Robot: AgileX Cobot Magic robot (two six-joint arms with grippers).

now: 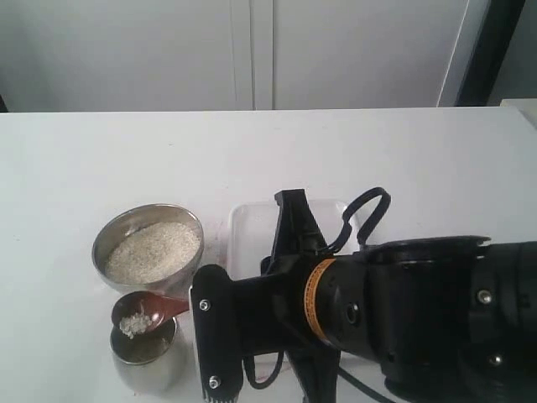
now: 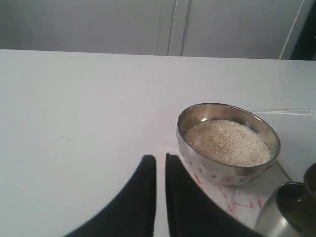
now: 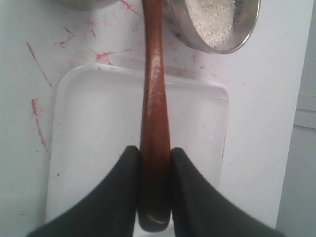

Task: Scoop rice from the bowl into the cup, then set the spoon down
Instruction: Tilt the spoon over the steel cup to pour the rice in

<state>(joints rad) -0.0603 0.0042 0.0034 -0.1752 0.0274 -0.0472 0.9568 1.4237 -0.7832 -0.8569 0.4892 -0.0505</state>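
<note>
The steel bowl (image 1: 186, 220) stands at the table's front left, filled with rice (image 1: 153, 250). Just in front of it is the steel cup (image 1: 153, 374). The wooden spoon (image 1: 149, 309) hovers with its scoop over the cup's mouth, a small heap of rice (image 1: 134, 323) lying in it. My right gripper (image 3: 154, 154) is shut on the spoon's handle (image 3: 153, 89), above a white tray. My left gripper (image 2: 160, 160) is slightly open and holds nothing; it hangs over bare table beside the bowl (image 2: 217, 170), with the cup (image 2: 284, 215) at the view's edge. The left gripper is out of the exterior view.
A shallow white plastic tray (image 1: 248, 233) lies right of the bowl, under my right arm (image 1: 403, 319), which fills the front right of the exterior view. Red marks (image 3: 101, 55) stain the table near the tray (image 3: 94, 143). White cabinet doors (image 1: 252, 50) stand behind the table.
</note>
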